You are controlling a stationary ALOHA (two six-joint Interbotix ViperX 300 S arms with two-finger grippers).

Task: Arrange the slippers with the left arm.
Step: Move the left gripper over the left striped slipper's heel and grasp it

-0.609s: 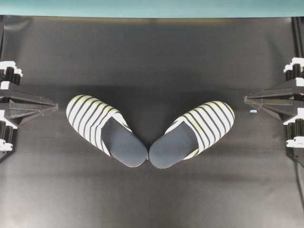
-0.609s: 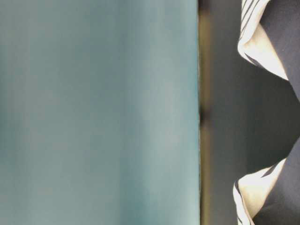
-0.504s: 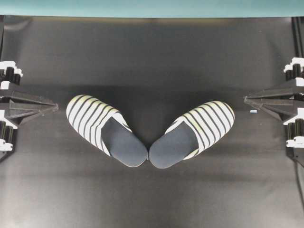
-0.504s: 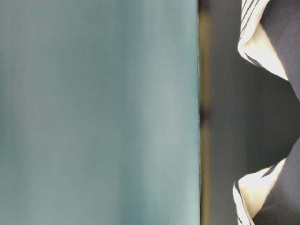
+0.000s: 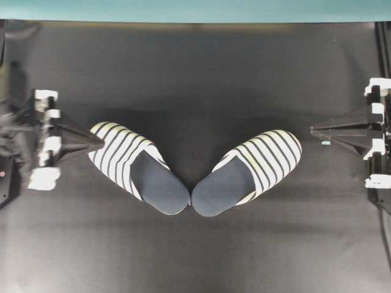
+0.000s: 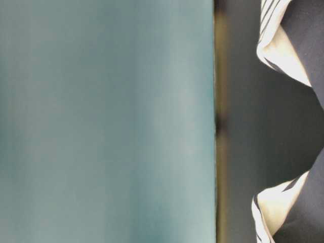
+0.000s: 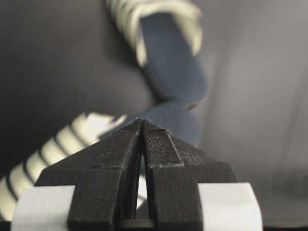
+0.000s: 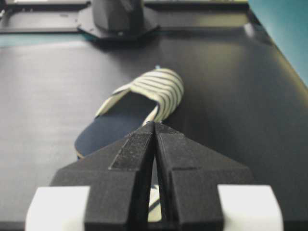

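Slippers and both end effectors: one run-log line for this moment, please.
left end effector: shut, empty, at toe of left slipper | right end effector: shut, idle | right slipper: heels meeting, toes splayed | arranging: not done

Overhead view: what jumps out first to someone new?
The pair of striped slippers mid-table, heels touching, toes splayed outward in a V. Next, the left hand, shut, its tip right at the toe of the left-side slipper; contact can't be told. The right hand sits shut at the far right edge, apart from the right-side slipper.
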